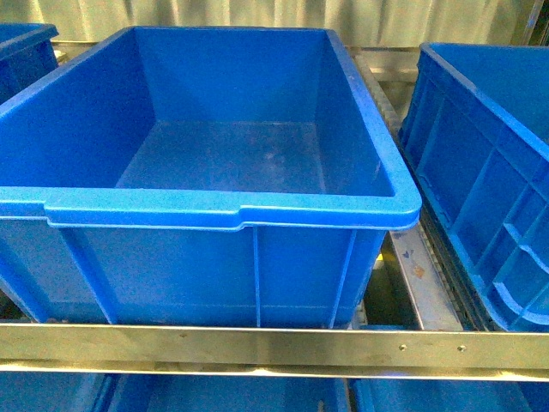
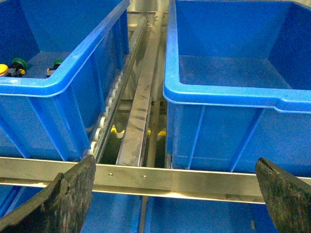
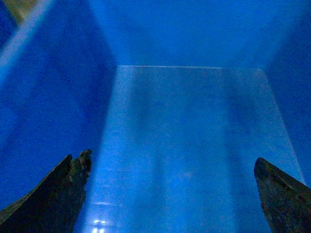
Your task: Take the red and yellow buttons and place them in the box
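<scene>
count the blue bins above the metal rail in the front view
3: the empty middle bin, the right bin, and a corner of the far-left bin. More blue shows below the rail, too cropped to count.

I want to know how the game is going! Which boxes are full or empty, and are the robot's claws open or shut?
Middle box: empty.
Left box: holds a few buttons, far from full.
Yellow button: lying in the left box, not picked.
Green buttons: lying in the left box.
Right box: floor hidden.
Left gripper: open, holding nothing.
Right gripper: open, holding nothing, over a bare blue box floor.
</scene>
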Controlling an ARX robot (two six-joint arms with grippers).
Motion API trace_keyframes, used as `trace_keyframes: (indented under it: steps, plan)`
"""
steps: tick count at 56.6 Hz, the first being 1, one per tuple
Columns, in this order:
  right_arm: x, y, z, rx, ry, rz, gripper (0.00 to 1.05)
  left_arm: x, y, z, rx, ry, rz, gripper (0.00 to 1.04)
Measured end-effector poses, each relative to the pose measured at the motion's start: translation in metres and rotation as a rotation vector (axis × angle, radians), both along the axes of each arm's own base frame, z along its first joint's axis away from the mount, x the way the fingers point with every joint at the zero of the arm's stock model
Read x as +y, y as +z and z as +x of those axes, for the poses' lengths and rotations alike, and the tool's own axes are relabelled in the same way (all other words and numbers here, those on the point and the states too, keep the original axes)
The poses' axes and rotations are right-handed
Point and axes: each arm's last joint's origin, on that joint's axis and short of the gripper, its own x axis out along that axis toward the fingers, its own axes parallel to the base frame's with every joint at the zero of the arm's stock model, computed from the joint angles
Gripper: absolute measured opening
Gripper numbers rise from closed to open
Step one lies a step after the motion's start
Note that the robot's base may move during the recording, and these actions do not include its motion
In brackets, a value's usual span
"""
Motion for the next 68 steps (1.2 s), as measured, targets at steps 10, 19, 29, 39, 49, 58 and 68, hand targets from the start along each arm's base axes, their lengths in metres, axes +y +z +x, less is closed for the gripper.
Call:
trace_keyframes:
  steps: [10,19,29,39,49,58,68]
  plan:
    - [0.030,0.032,-0.054,-0.054,0.149,0.028,0.99,0.000,0.000,0.000,0.000,0.000,0.000,0.97]
    - [0.042,0.046,-0.103,-0.102,0.189,0.073,0.99,0.000,0.000,0.000,0.000,0.000,0.000,0.97]
    - [0.050,0.055,-0.154,-0.190,0.124,0.162,0.96,0.000,0.000,0.000,0.000,0.000,0.000,0.97]
    - [0.059,0.015,-0.197,-0.208,-0.105,0.034,0.63,0.000,0.000,0.000,0.000,0.000,0.000,0.97]
    - [0.069,-0.021,-0.213,-0.194,-0.123,0.011,0.30,0.000,0.000,0.000,0.000,0.000,0.000,0.97]
    - [0.075,-0.038,-0.222,-0.198,-0.094,0.009,0.03,0.000,0.000,0.000,0.000,0.000,0.000,0.97]
    - [0.075,-0.053,-0.230,-0.200,-0.099,0.006,0.04,0.000,0.000,0.000,0.000,0.000,0.000,0.97]
